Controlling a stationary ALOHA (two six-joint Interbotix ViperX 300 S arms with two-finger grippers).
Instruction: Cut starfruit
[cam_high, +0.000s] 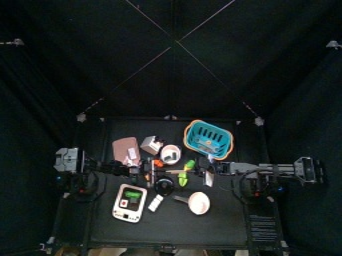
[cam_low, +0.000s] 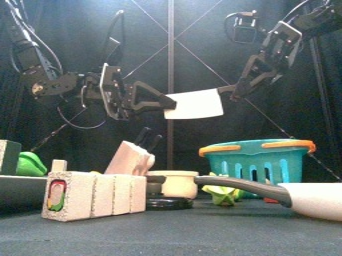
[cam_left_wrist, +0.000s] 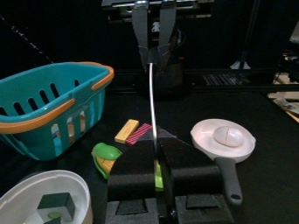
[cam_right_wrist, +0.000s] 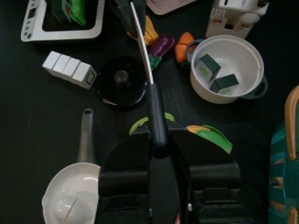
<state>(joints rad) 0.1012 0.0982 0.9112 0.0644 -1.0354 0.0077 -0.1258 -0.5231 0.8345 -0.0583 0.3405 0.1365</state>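
— What is the basket (cam_left_wrist: 49, 105) made of?
— Teal plastic, moulded in a lattice, with a slight sheen.
— And the cleaver blade (cam_low: 195, 104)?
— Pale, flat and smooth, metal by the look of it, with a dull shine.
— The pan (cam_left_wrist: 223, 137)?
— A white glossy inside and a dark grey matt handle.
— The worktop (cam_low: 201, 232)?
— Black, matt, faintly grainy. The curtains (cam_high: 171, 60) are dull black cloth, and the jaws are matt black.

Both arms raised above the table, left tool (cam_left_wrist: 156, 179) and right tool (cam_right_wrist: 156, 162) each clamped.
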